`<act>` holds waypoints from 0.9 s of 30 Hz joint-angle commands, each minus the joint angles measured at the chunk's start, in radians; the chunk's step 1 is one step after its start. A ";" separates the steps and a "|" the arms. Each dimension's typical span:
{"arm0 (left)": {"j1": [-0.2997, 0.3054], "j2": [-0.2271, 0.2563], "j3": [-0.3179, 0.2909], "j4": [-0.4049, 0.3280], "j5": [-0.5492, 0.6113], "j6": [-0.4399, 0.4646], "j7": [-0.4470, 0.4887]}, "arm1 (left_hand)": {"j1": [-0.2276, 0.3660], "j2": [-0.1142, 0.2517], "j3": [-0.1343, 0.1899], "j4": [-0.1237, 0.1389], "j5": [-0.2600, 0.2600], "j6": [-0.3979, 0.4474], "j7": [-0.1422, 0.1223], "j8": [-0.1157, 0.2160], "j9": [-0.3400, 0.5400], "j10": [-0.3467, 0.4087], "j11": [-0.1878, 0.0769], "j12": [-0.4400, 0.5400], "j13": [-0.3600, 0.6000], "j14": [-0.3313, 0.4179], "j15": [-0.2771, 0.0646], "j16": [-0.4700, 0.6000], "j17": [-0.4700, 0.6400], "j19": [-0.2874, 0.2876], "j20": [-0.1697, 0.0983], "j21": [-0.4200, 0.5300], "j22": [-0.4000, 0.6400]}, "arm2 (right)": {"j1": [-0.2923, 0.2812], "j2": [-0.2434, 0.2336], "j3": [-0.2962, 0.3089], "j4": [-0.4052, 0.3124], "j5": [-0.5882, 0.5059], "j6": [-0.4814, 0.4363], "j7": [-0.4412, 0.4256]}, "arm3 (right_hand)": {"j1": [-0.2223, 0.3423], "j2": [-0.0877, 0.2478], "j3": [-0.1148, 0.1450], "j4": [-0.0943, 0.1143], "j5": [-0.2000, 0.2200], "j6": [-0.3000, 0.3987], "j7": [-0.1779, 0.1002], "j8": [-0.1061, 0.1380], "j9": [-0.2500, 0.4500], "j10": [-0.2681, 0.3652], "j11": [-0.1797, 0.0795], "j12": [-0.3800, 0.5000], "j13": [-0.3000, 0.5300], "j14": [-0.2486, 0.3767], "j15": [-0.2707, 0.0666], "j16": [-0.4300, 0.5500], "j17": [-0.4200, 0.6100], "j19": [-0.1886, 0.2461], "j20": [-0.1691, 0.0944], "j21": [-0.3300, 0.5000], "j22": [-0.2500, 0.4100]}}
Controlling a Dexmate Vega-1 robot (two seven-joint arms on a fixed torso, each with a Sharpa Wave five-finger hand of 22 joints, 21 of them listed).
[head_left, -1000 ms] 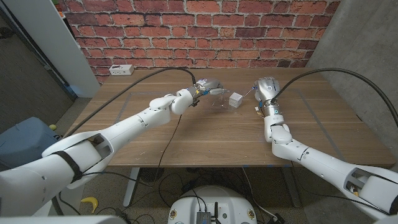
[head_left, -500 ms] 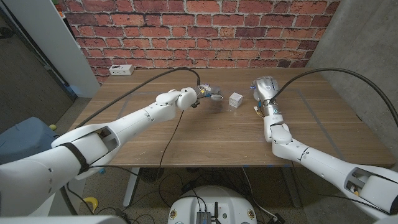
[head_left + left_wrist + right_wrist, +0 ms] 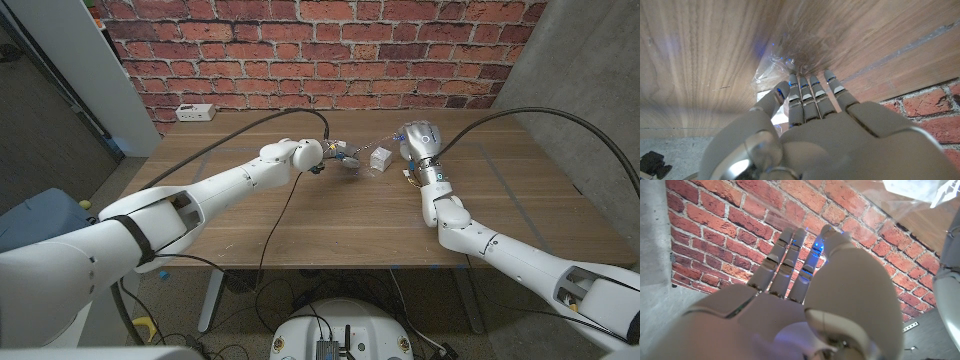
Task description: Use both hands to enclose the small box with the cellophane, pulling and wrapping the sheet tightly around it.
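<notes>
The small white box [image 3: 380, 157] stands at the middle of the far half of the wooden table [image 3: 330, 225]. A clear cellophane sheet [image 3: 364, 160] lies crumpled over and around it, stretched between my two hands. My left hand [image 3: 338, 155] is just left of the box and presses the sheet down; the bunched cellophane [image 3: 774, 67] sits at its fingertips [image 3: 805, 82]. My right hand [image 3: 417, 139] stands just right of the box, raised a little, and holds the sheet's other edge. A band of cellophane [image 3: 910, 195] runs from its fingers [image 3: 790, 250] toward the box.
A white power strip [image 3: 193, 111] lies at the table's back left corner, in front of the brick wall [image 3: 330, 50]. Black cables [image 3: 290, 200] trail over the table from both arms. Faint tape lines [image 3: 505, 175] mark the tabletop. A blue bin [image 3: 40, 215] stands on the floor at left.
My left hand has moved down beside the box, bringing the cellophane with it. My right hand has shifted slightly left toward the box, and the sheet now spans between them.
</notes>
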 commanded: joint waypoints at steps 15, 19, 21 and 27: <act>-0.017 -0.001 0.020 0.019 -0.046 -0.008 -0.040 | 0.013 -0.008 -0.030 0.006 -0.012 -0.046 -0.013 -0.005 0.002 -0.029 -0.008 -0.005 0.001 -0.029 -0.003 0.003 0.004 -0.016 -0.003 -0.010 0.001 | -0.034 0.054 0.174 0.003 0.497 0.477 0.246 | 0.017 0.007 -0.033 0.004 -0.020 -0.002 0.008 -0.020 0.010 -0.096 -0.001 -0.058 -0.004 -0.052 -0.150 -0.036 -0.007 -0.010 -0.001 0.013 0.007; -0.019 -0.002 0.021 0.023 -0.048 -0.011 -0.040 | 0.009 -0.009 -0.039 0.012 -0.015 -0.051 -0.011 -0.004 0.002 -0.034 -0.009 -0.005 0.000 -0.031 -0.003 0.005 0.005 -0.018 -0.002 -0.011 0.001 | -0.043 0.059 0.217 0.002 0.632 0.528 0.365 | 0.017 0.006 -0.039 0.005 -0.023 0.001 0.015 -0.023 0.011 -0.114 -0.001 -0.069 -0.006 -0.081 -0.147 -0.060 -0.022 -0.022 -0.003 0.012 0.007; -0.020 -0.004 0.021 0.026 -0.048 -0.012 -0.038 | 0.007 -0.009 -0.042 0.016 -0.015 -0.054 -0.013 -0.004 0.003 -0.036 -0.008 -0.005 0.000 -0.032 -0.003 0.006 0.006 -0.019 -0.001 -0.011 0.001 | -0.046 0.064 0.237 0.012 0.703 0.561 0.424 | 0.015 0.007 -0.042 0.007 -0.024 -0.001 0.019 -0.026 0.012 -0.124 0.001 -0.075 -0.008 -0.095 -0.144 -0.074 -0.032 -0.028 -0.009 0.011 0.007; -0.027 -0.012 0.023 0.045 -0.057 -0.024 -0.042 | 0.003 -0.010 -0.044 0.022 -0.016 -0.058 -0.013 -0.003 0.003 -0.038 -0.009 -0.005 0.000 -0.034 -0.003 0.005 0.005 -0.021 0.002 -0.012 0.001 | -0.045 0.093 0.292 0.072 0.908 0.650 0.588 | 0.013 0.010 -0.053 0.010 -0.029 -0.005 0.033 -0.034 0.015 -0.152 0.012 -0.089 -0.011 -0.126 -0.143 -0.103 -0.054 -0.051 -0.043 0.006 0.006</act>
